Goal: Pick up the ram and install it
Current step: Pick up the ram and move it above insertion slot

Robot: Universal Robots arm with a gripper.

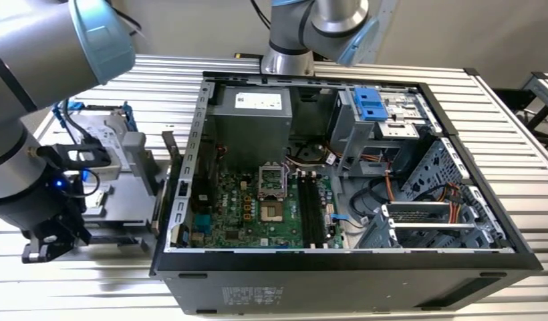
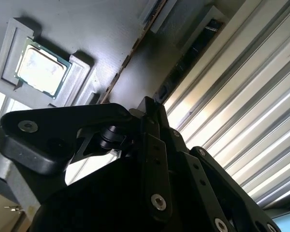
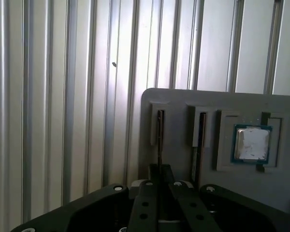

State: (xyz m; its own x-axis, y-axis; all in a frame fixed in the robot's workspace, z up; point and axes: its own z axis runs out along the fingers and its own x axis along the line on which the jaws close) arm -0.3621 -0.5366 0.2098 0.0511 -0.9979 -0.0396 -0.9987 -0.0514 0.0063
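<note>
Presently the end effector, a black, matte linkage with bright screw heads, sits low at the near edge of a grey holder block. The block is smooth, rectangular and round-cornered, and it rests on the ribbed metal worktop. The ram stands on edge in a narrow slot of the block. It presents as a thin dark blade with a brownish rim in both wrist views. Its long axis lies along the slot, parallel with the worktop ribs, and one end points straight at the end effector. The end effector is narrow; whether it is clamped on the ram cannot be told. A second stick occupies the neighbouring slot, parallel to the first. Beside it a processor, square and silver with a green border, lies flat in a stepped recess. In the exterior view the grey arm with blue joint caps reaches down at the exterior view's left of the open computer case. That case is a dark sheet-metal box. Inside it lies the green motherboard, with long dark memory slots well apart from the holder block.
</note>
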